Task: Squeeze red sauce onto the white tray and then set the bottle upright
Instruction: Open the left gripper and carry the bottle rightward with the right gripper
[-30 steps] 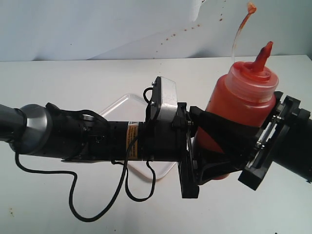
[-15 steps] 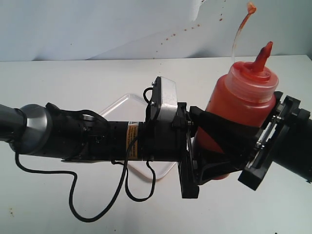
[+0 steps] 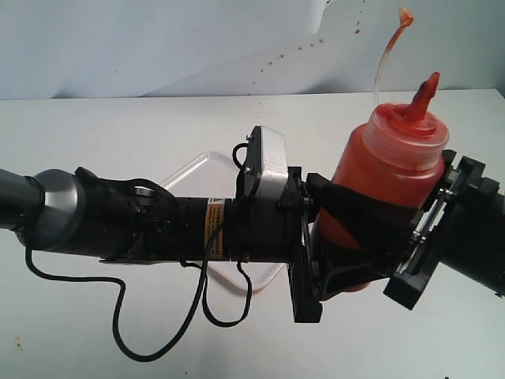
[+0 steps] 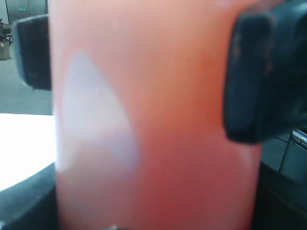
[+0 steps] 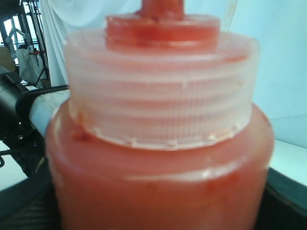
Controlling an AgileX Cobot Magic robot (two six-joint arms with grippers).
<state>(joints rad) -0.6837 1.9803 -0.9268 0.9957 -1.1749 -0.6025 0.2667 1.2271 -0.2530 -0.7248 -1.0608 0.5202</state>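
Note:
The bottle [image 3: 387, 174] hangs above the table, leaning a little right, with its red nozzle [image 3: 424, 91] up and its tethered cap [image 3: 405, 16] dangling above. My left gripper [image 3: 359, 237] comes in from the left and is shut on the bottle's lower body. My right gripper [image 3: 426, 229] clasps it from the right. The bottle [image 4: 158, 120] fills the left wrist view between dark fingers [image 4: 254, 81]. Its ribbed collar [image 5: 158, 96] fills the right wrist view. The white tray [image 3: 197, 170] lies behind my left arm, mostly hidden. Red sauce shows inside and outside the bottle.
A black cable [image 3: 158, 335] loops on the table under the left arm. Red spatter dots [image 3: 300, 47] mark the white backdrop. A small stain [image 3: 16, 342] sits near the table's front left.
The bottle and my right gripper have dropped and shifted very slightly. The left arm has stayed put.

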